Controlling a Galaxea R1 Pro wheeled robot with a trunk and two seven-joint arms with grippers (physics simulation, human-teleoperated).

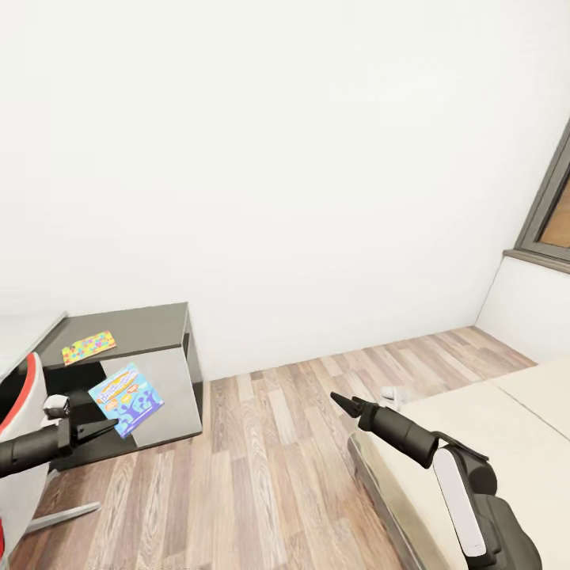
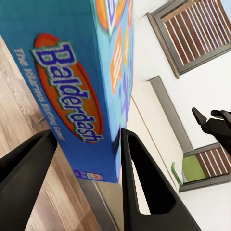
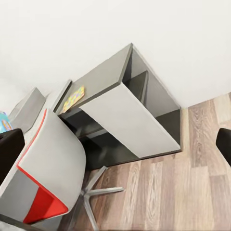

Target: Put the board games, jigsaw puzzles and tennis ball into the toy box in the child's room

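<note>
Two black fingers of the left gripper clamp the lower edge of a blue Balderdash board game, held upright above the wood floor. The right gripper is wide open, with nothing between its fingers. A jigsaw puzzle lies on the table; the bed is cut off at the right.

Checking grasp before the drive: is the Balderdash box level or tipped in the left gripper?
Tipped. The Balderdash box hangs corner-down, held in the air by the left gripper, shut on its edge.
</note>
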